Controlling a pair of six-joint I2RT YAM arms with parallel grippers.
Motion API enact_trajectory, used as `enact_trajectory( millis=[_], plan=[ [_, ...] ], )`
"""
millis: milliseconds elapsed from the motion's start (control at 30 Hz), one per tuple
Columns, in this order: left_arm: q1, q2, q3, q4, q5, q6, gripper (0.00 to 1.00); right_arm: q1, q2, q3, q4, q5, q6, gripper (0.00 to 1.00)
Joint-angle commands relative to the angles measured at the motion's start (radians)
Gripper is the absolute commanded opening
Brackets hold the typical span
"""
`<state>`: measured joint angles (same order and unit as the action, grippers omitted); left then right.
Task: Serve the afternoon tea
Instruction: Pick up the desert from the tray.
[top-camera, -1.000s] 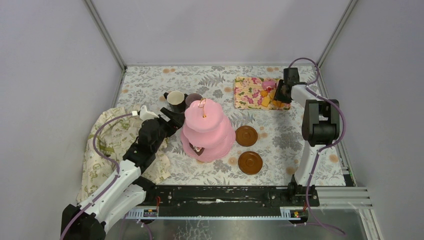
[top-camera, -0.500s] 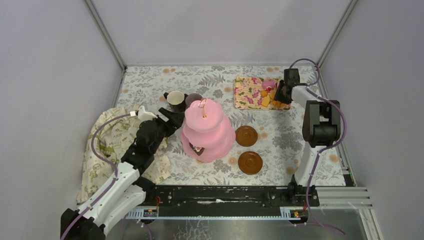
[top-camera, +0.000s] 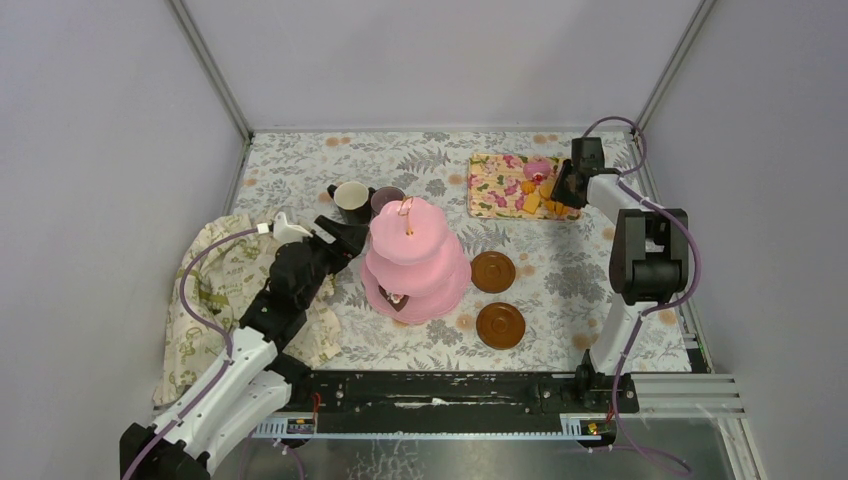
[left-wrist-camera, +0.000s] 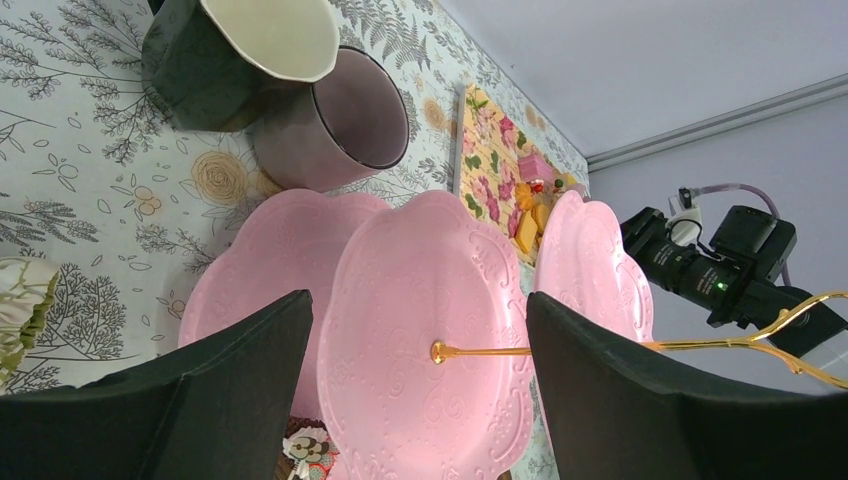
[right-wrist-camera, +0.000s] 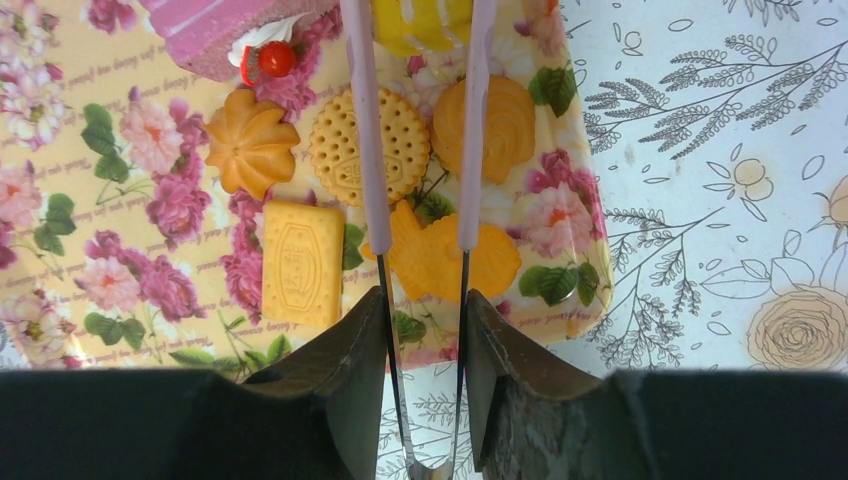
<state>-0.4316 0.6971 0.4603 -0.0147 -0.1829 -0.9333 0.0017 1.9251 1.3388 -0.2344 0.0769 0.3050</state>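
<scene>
– At the upper right of the overhead view, what crowds the counter's (top-camera: 560, 290) edge?
– The rectangular floral tray (top-camera: 487, 187), glossy and round-cornered, its right end near the counter's right edge. The right gripper (right-wrist-camera: 425, 297) hangs over that end, pinched narrow on tongs (right-wrist-camera: 362, 120): two pale pink arms joined by a thin metal bend. Their tips run off the top of the wrist view.
– What lies beneath them?
– Moulded sweets: a round dotted biscuit (right-wrist-camera: 335, 150), an orange star-like biscuit (right-wrist-camera: 490, 262) that both arms cross, a ridged shell biscuit (right-wrist-camera: 508, 125), a swirl biscuit (right-wrist-camera: 250, 145) and a stamped rectangular biscuit (right-wrist-camera: 300, 262). At the top is a pink cake slice (right-wrist-camera: 215, 30) with cream and a red cherry.
– And mid-frame?
– The pink three-tier cake stand (top-camera: 440, 268), with scalloped, embossed plates on a gold rod and a loop handle (top-camera: 405, 207). One dark sweet (top-camera: 395, 298) sits on the lowest tier, at the near side. The left gripper (top-camera: 343, 234), jaws wide and holding nothing, faces the stand from the left, just beside it. I cannot tell whether they touch.
– Cups, and room to move?
– A black mug (top-camera: 352, 198) with a cream inside and a plum-grey mug (top-camera: 386, 199) stand close together behind the stand's left. Two round brown saucers (top-camera: 493, 271), ringed and matte, lie right of it, apart. Open printed counter shows at upper left, between mugs and tray, and at lower right beside the saucers. A crumpled beige leaf-print cloth (top-camera: 215, 290) bunches along the left edge under the left arm.
</scene>
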Motion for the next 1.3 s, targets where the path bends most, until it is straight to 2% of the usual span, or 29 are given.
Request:
enact_trajectory(
  millis=[0, 267, 633, 867, 1267],
  plan=[
    [-0.006, -0.018, 0.032, 0.011, -0.009, 0.001, 0.85, -0.005, -0.074, 0.0, 0.031, 0.009, 0.016, 0.0],
    [-0.006, -0.005, 0.048, 0.011, -0.004, 0.0, 0.85, -0.005, -0.084, 0.002, 0.022, 0.001, 0.016, 0.0],
    [-0.005, 0.002, 0.056, 0.014, -0.008, 0.002, 0.85, 0.015, -0.192, -0.048, 0.031, -0.022, 0.026, 0.0],
    [-0.006, -0.019, 0.069, -0.015, -0.028, 0.016, 0.85, 0.08, -0.256, -0.118, 0.04, -0.01, 0.017, 0.0],
    [-0.006, -0.056, 0.092, -0.065, -0.057, 0.025, 0.85, 0.262, -0.505, -0.33, 0.064, 0.01, 0.009, 0.0]
  ],
)
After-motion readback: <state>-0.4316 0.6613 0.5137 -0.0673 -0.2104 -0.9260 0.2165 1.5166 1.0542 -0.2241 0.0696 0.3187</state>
